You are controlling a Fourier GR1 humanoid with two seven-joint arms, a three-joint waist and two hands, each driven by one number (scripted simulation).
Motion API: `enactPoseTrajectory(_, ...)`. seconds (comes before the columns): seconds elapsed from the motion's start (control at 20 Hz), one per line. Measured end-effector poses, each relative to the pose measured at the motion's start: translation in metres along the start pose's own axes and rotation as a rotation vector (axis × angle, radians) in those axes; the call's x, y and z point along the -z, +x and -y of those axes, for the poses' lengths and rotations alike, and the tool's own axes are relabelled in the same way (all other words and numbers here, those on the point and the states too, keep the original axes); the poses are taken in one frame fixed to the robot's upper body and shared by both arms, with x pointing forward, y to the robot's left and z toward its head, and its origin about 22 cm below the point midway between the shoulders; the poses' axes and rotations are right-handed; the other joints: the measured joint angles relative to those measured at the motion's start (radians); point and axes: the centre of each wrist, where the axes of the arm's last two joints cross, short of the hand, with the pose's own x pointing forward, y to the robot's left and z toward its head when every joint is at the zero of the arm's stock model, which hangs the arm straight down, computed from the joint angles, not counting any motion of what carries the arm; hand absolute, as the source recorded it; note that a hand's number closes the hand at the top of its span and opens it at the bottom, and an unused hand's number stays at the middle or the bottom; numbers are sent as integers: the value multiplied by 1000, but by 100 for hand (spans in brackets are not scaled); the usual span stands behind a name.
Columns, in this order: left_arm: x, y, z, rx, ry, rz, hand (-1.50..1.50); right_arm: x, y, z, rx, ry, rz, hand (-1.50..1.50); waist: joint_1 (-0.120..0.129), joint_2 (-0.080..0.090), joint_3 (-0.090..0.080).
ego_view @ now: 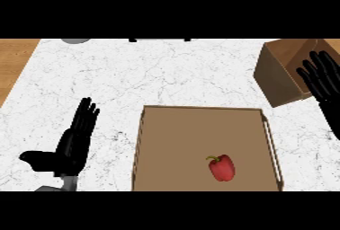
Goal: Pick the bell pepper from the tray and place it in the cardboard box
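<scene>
A white marble counter (166, 76) carries a brown tray (172, 134) at six o'clock; the cardboard box (282, 76) stands open at two o'clock; left hand (74, 141) rests at eight o'clock, fingers straight; right hand (322, 78) hangs spread over the box; the red bell pepper (221, 168) lies in the tray's lower right.

Counter (166, 72) carries tray (179, 130) and cardboard box (282, 74). Left hand (73, 143) shows at the view's lower left, fingers straight, over the counter; tray lies just to its right, apart from it. Bell pepper (221, 167) lies in the tray, toward the near right part, well right of the left hand. Right hand (322, 78) shows at the right edge, fingers straight, over the open top of the box. Tray sits nearer than and to the left of the right hand; pepper well below it in view. Box stands beyond the tray's far right corner, not touching it.
</scene>
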Motion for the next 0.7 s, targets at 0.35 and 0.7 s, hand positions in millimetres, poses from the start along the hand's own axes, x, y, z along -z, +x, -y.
enactPoseTrajectory(0.35,16,20,5,213,-152,36,0,-36,-49,-60,17,-92,-16,-150,-49,-32,3)
enactPoseTrajectory(0.7,23,28,3,318,-239,20,0,-76,-66,-44,-650,-58,3,-150,-82,-34,-17)
